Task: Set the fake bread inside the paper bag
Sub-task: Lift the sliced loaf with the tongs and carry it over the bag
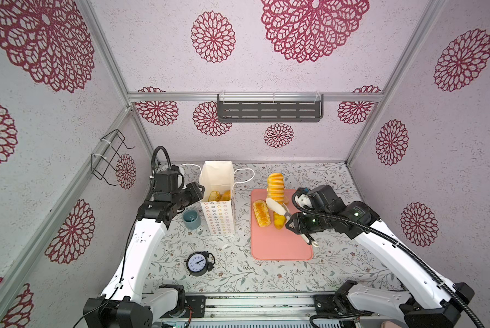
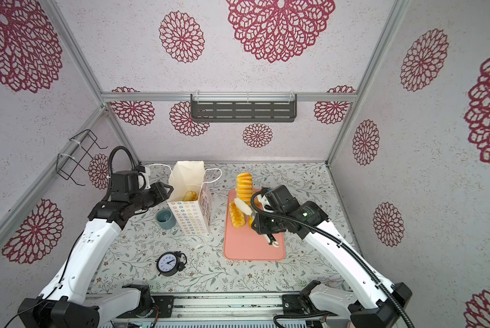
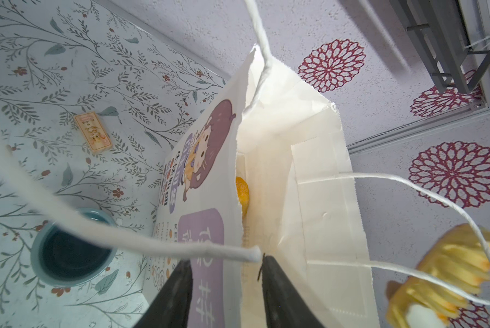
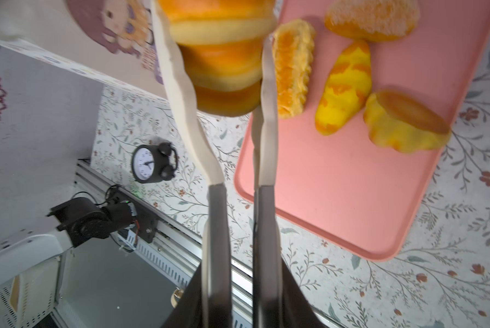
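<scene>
The white paper bag (image 1: 218, 179) (image 2: 187, 176) stands upright and open, with two loaves (image 1: 214, 196) inside. My left gripper (image 1: 200, 188) (image 3: 226, 264) is open, its jaws straddling the bag's cartoon-printed wall (image 3: 209, 176), one inside and one outside. My right gripper (image 1: 296, 224) (image 4: 241, 284) is shut on white-tipped tongs (image 1: 276, 208) (image 4: 178, 85). The tongs pinch a long ridged orange loaf (image 1: 275, 186) (image 4: 221, 56), raised above the pink tray (image 1: 280, 244). On the tray lie a ridged roll (image 4: 292, 68), a yellow pastry (image 4: 343, 88), a brown-topped slab (image 4: 405, 122) and a sugared bun (image 4: 371, 17).
A blue cup (image 1: 191, 219) stands left of the bag near my left arm. A black alarm clock (image 1: 198, 263) sits toward the front. A small tan cracker-like piece (image 3: 93, 133) lies behind the cup. The bag's cord handles (image 1: 245, 176) hang loose on both sides.
</scene>
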Robot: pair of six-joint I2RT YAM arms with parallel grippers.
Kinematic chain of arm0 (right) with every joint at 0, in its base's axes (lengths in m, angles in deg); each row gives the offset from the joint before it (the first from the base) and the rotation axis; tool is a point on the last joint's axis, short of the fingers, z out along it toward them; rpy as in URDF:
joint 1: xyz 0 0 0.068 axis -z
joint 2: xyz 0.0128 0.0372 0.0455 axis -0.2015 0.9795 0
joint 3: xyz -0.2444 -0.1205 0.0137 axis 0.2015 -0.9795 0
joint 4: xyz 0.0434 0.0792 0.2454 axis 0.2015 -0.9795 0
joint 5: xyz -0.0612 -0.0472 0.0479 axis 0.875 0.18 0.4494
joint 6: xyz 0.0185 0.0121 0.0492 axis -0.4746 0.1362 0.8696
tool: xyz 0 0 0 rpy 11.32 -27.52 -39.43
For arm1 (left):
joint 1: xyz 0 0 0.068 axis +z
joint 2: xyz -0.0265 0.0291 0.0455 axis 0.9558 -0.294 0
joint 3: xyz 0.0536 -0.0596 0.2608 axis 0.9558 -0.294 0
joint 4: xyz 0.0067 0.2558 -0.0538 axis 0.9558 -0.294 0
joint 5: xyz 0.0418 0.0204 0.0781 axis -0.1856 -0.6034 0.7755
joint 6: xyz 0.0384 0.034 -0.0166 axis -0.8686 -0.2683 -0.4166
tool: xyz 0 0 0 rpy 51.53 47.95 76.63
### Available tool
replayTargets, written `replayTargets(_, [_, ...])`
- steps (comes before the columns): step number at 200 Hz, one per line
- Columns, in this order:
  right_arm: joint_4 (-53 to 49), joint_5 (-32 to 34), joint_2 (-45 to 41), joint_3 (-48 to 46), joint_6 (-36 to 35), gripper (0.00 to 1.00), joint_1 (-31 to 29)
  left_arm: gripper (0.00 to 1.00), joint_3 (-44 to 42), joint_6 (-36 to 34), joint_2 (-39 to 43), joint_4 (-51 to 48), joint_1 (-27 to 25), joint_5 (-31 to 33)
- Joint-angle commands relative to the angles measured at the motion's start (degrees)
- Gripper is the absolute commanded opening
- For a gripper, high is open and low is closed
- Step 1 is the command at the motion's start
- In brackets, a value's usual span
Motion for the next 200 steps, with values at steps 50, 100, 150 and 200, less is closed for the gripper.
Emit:
replayTargets(50, [11.08,-12.30,3.20,11.57,-0.89,0.35,0.11,0.29,1.45,0.64,1.06,-0.08,-0.79,0.24])
replayTargets(100, [13.38,-12.81,12.92,22.66,-0.65,0.35,-3.98,0.23,0.89,1.18,1.49,0.40,-0.77,0.01])
replayTargets(150, [10.60,-8.82,22.61,31.52,-1.02,0.34,-7.11,0.20,0.40,1.25,2.02,0.44,-0.79,0.15])
replayTargets(200, [7.02,-5.76,28.07,35.09,-2.34,0.34,-8.99,0.18,-0.04,1.47,1.87,1.14,-0.77,-0.36])
